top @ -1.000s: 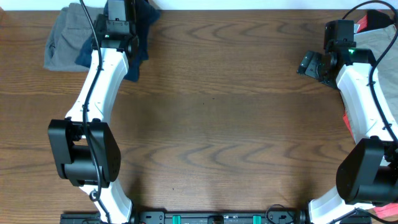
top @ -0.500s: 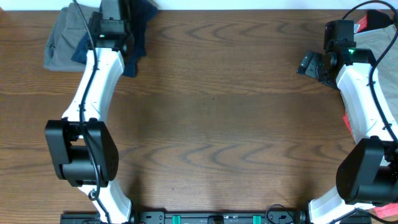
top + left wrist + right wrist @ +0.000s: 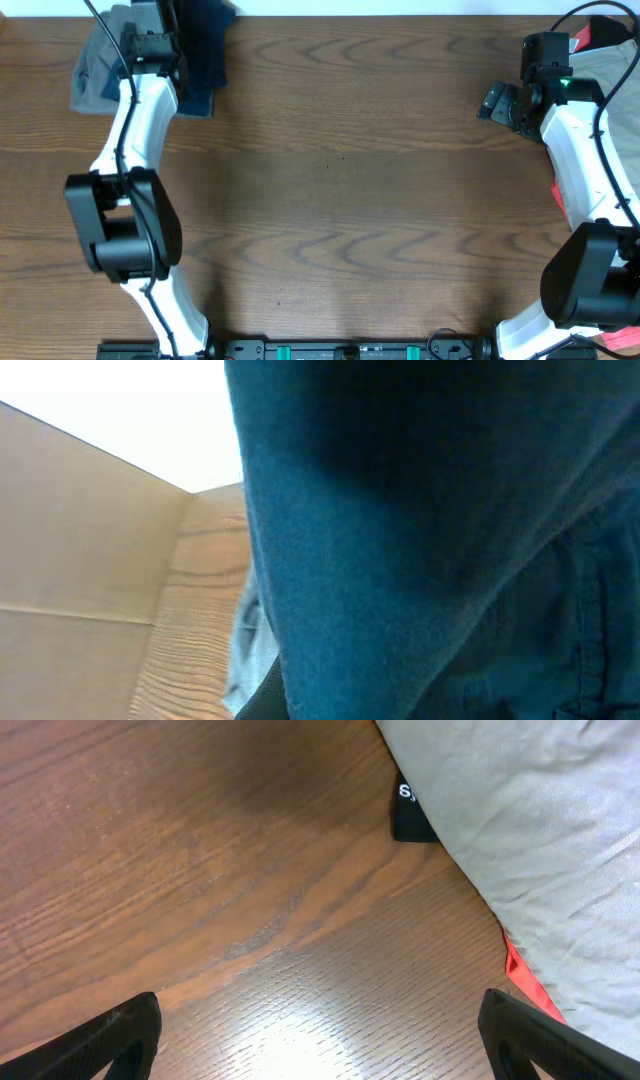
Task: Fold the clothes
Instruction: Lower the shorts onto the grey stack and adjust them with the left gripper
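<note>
**L clamped on navy shorts at table's far-left corner; R open by far-right corner**

Ref for all positions = the brown wood-grain table (image 3: 340, 180).

Surroundings:
- Far-left corner: a crumpled grey-green cloth shorts pair (image 3: 95, 65) lies in a heap. The white left arm (image 3: 140, 110) crosses over its right edge.
- Far-right corner: a pale grey-tan cloth heap (image 3: 612, 55) w/ a red cloth strip (image 3: 590, 33) at its far side.
- Right wrist cam shows that cloth lying flat on the wood. A small black label w/ white lettering (image 3: 412, 810) pokes out from under its edge; it is too cut off to read.
- The white right arm (image 3: 585, 150) runs up the table's right edge and overlaps that heap.

Right gripper (image 3: 320, 1005): fingers spread wide w/ nothing between them, over the wood just inboard of the far-right heap.

Left gripper (image 3: 165, 15): at the table's far edge near the left corner, fingers clenched. The tips are hidden by the wrist body and fabric.

Task item: dark navy blue cloth shorts (image 3: 200, 55).
- They hang bunched right at that gripper, over the right part of the grey-green pair.
- The lower end trails toward table centre.
- Navy fabric blocks about the right two-thirds of the left wrist cam; a stitched seam shows low right, a sliver of wood and pale cloth at left.
- Reads as a pinch on the navy fabric.
</note>
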